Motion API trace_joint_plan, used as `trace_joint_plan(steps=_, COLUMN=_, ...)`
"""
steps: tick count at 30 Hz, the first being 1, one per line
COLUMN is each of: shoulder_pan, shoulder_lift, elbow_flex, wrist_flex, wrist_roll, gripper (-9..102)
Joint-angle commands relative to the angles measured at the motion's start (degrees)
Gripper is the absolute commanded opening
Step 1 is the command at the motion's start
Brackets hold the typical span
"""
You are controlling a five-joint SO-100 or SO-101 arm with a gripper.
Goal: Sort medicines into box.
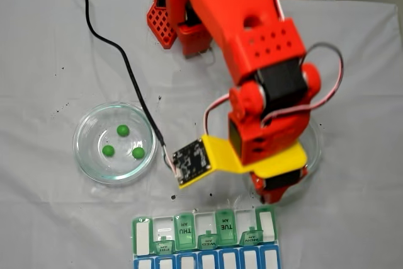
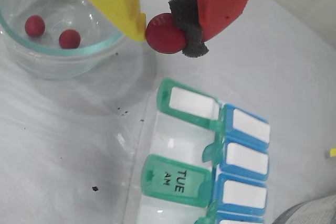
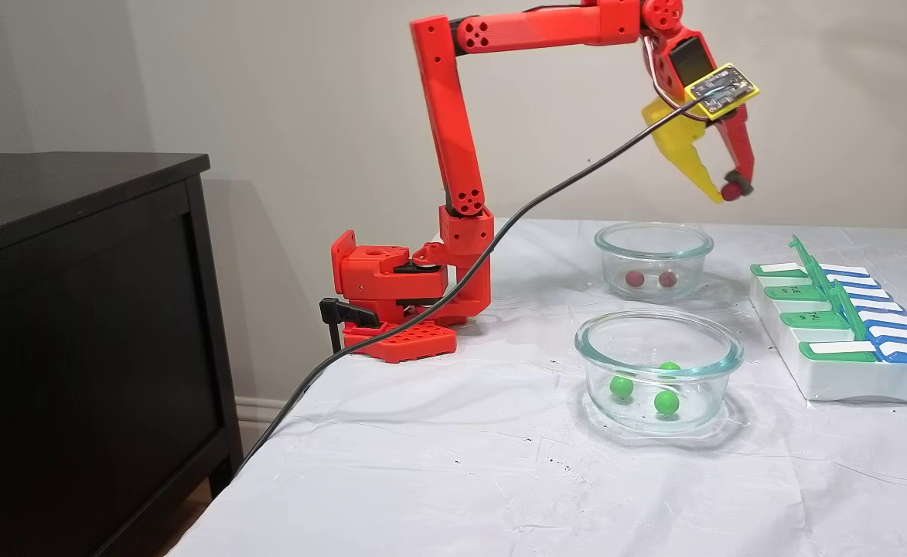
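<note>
So the red-and-yellow two-finger claw (image 2: 161, 31) has one glossy red pea-sized ball (image 2: 165, 33) pinched between the yellow finger and the black foam pad on the red one, hanging high over the white-clothed counter (image 3: 438, 464). Best bet: carry it over slowly, drop low over an open white cell, then release, since a round ball probably bounces. In the wrist view, the flat green-and-blue lidded pill organizer (image 2: 194, 145) sits below and right of the claw, well apart.
</note>
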Motion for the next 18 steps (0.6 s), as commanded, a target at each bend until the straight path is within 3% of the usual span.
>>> trace_joint_plan(steps=1, shoulder_pan=2.02, shoulder_lift=-0.35, elbow_flex=-3.25, wrist_flex=-4.04, wrist_roll=0.18, gripper=0)
trace_joint_plan(steps=18, shoulder_pan=4.39, shoulder_lift=-8.0, elbow_flex=-0.97, wrist_flex=-11.6, wrist_roll=-1.58, gripper=0)
